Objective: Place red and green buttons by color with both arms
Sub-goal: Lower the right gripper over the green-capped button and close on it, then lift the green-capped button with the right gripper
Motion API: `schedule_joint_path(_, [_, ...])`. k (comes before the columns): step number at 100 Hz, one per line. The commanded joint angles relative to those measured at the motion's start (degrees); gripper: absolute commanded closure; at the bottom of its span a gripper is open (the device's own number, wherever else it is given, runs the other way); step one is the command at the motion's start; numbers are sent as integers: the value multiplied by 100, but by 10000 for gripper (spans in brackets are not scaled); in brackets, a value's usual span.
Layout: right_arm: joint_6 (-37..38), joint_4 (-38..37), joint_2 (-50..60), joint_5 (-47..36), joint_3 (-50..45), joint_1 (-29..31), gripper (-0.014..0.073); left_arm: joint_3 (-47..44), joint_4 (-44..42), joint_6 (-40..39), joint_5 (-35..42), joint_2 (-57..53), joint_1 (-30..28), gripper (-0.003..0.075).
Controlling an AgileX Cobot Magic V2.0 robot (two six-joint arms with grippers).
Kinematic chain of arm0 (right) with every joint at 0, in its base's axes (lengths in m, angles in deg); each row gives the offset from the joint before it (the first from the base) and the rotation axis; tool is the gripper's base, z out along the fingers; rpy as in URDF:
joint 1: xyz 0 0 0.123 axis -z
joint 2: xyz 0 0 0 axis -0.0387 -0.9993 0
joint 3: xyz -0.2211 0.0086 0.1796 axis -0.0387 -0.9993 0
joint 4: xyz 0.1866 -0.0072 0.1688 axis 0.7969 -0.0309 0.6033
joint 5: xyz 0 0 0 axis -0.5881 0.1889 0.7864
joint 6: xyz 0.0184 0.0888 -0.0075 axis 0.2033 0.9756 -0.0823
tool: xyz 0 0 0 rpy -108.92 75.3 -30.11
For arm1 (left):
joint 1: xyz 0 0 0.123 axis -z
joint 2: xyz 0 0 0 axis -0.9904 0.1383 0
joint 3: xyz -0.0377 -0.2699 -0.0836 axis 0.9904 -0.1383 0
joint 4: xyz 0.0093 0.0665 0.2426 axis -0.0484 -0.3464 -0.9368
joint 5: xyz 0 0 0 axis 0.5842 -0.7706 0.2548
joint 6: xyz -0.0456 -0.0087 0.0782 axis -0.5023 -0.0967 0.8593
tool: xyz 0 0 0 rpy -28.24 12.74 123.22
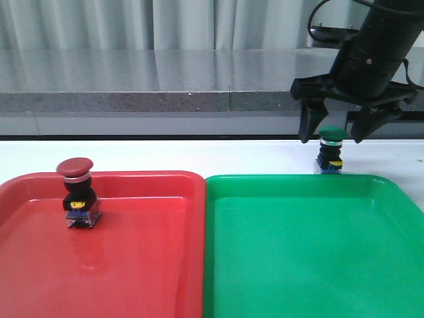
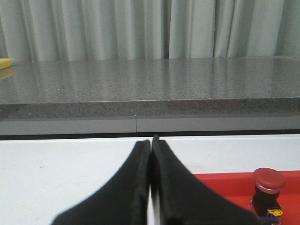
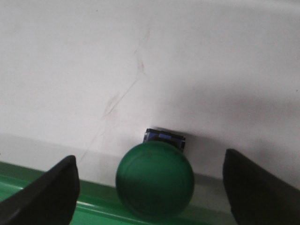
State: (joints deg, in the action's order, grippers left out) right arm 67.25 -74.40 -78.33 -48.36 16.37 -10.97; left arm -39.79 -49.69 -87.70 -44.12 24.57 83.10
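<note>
The red button [image 1: 77, 195] stands upright in the red tray [image 1: 146, 265], near its far left corner; it also shows at the edge of the left wrist view [image 2: 268, 193]. The green button [image 1: 331, 151] stands upright on the white table just beyond the far rim of the green tray [image 1: 311, 258]. My right gripper [image 1: 331, 136] hangs open right above it, one finger on each side of the green cap [image 3: 155, 180], not touching. My left gripper [image 2: 150, 143] is shut with nothing in it, over the white table beside the red tray; it is out of the front view.
The two trays lie side by side and fill the near part of the table. A strip of white table [image 1: 199, 156] runs behind them. Beyond it stands a grey stone ledge [image 1: 152, 99] with curtains behind.
</note>
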Motion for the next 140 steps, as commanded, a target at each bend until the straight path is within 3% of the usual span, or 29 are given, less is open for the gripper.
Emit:
schedule_joint_path(1, [-70, 22, 218, -221, 194, -14, -17, -240, 51, -61, 460, -131, -8, 739])
schedule_joint_path(11, [-70, 22, 157, -215, 194, -14, 55, -240, 51, -61, 460, -131, -8, 739])
schedule_joint_path(28, [-70, 22, 135, -185, 194, -14, 275, -240, 51, -61, 460, -131, -8, 739])
schedule_joint_path(36, [-70, 22, 141, -216, 194, -14, 331, -240, 51, -61, 460, -131, -8, 740])
schedule_joint_path(72, [-70, -106, 275, 144, 590, -14, 334, -240, 51, -61, 460, -131, -8, 739])
schedule_joint_path(103, [-59, -106, 1060, 850, 659, -31, 335, -240, 51, -61, 460, -131, -8, 739])
schedule_joint_path(140, [386, -106, 2372, 822, -536, -107, 335, -240, 51, -61, 460, -131, -8, 739])
